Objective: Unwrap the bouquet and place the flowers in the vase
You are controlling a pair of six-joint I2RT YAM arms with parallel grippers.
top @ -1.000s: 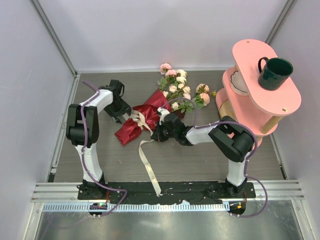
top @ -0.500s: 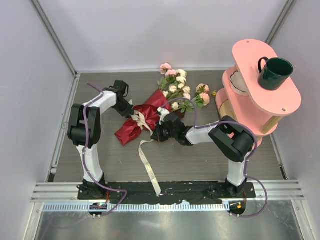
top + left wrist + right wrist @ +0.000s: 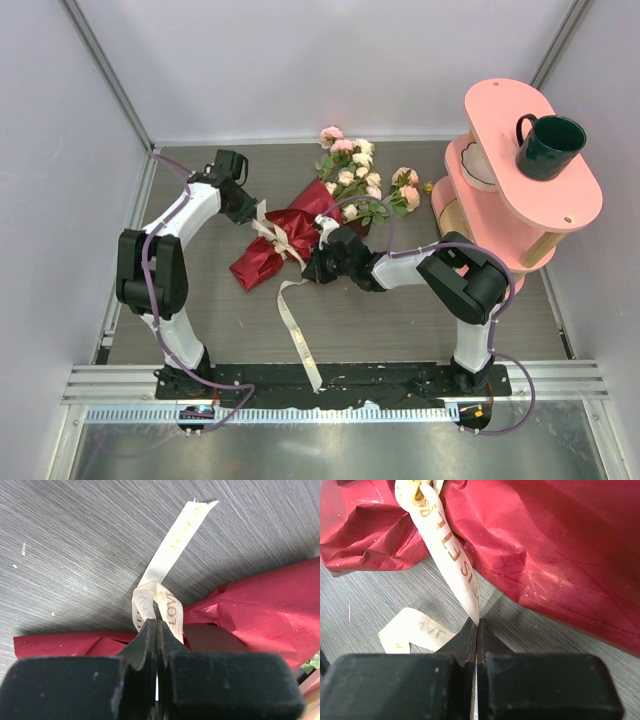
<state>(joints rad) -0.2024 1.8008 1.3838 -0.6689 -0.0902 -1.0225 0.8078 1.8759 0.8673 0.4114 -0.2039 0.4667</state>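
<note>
Ribbon pinched on two sides, bow ready to pull

Left of the bouquet (image 3: 285,238), which lies wrapped on the bench (image 3: 400,320), the left gripper (image 3: 156,625) has just closed its jaws on a ribbon (image 3: 172,547) loop. At the bouquet's near side the right gripper (image 3: 478,622) clamps the tail in its jaws. Pulling apart should untie it. Right of the bouquet, a pink shelf (image 3: 510,120) carries a green mug (image 3: 548,147); no vase shows.
</note>
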